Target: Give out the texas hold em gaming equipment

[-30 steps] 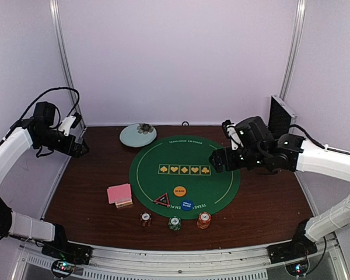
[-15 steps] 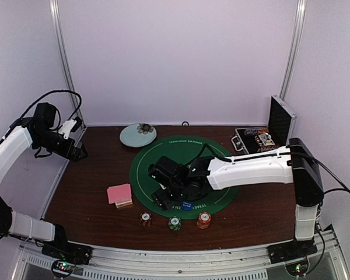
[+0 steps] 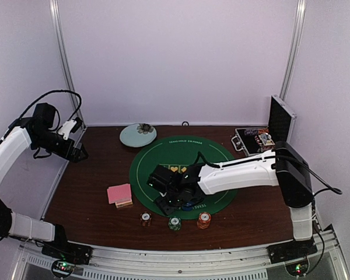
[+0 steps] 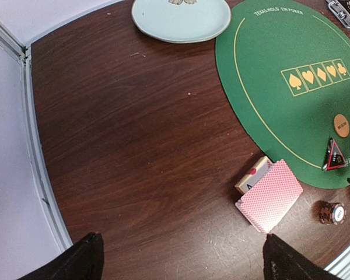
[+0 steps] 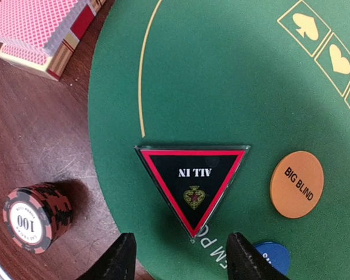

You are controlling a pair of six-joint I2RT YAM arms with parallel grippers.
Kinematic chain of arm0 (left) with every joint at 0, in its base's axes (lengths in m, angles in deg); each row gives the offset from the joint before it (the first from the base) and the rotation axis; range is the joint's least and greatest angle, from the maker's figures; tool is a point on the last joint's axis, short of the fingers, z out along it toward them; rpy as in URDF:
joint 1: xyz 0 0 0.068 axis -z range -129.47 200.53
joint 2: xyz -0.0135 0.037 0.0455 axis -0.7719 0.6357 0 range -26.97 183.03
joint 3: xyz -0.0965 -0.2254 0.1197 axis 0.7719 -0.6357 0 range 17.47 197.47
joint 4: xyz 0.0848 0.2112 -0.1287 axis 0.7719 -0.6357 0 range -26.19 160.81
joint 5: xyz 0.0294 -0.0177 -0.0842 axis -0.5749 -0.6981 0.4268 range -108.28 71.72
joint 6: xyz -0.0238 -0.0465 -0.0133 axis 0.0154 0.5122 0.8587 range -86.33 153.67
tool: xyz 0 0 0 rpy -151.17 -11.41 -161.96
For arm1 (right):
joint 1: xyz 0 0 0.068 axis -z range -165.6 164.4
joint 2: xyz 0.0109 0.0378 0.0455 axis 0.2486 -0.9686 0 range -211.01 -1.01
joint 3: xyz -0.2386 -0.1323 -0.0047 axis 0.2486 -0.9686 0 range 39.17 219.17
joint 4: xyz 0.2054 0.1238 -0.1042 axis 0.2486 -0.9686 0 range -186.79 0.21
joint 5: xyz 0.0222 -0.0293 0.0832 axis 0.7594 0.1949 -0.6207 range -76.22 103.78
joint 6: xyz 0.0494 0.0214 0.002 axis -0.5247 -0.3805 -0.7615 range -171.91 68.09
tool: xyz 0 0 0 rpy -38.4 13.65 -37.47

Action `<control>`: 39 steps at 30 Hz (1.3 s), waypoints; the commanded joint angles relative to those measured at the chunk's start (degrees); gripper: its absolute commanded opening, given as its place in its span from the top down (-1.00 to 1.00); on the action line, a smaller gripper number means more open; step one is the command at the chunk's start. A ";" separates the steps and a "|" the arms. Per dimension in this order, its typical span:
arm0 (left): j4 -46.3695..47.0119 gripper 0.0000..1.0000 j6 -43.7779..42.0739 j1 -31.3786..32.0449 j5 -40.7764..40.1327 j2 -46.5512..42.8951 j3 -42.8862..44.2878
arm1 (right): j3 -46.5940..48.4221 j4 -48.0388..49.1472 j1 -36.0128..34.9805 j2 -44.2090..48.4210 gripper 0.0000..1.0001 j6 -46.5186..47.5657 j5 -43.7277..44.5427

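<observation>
The right gripper (image 5: 182, 256) hangs with its jaws spread, one finger on either side of the lower tip of the red-black triangle marker (image 5: 191, 181). The marker lies flat at the gripper's 12 o'clock, near the green mat's (image 5: 221, 76) edge. From the marker, the orange disc button (image 5: 297, 184) sits at 3 o'clock, a dark chip stack (image 5: 36, 217) at 8 and the pink-backed playing cards (image 5: 38, 23) at 10. The left gripper (image 4: 184, 248) holds nothing, its jaws wide above the table (image 4: 134, 146).

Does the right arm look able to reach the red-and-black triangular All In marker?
Probably yes: the right gripper hangs close over the red-and-black triangular marker, jaws apart astride its near corner, with nothing in between.
</observation>
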State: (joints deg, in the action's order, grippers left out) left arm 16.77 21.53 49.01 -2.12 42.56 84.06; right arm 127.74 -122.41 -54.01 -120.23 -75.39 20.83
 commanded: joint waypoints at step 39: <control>-1.29 -0.95 -1.45 -0.37 4.07 -2.07 3.89 | 15.28 -1.92 4.90 -13.92 0.50 3.37 1.30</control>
State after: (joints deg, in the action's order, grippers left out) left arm 15.40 21.45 49.01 1.07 41.91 87.56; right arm 139.59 -126.70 -51.67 -130.72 -72.86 18.75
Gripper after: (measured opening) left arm 0.976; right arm 0.256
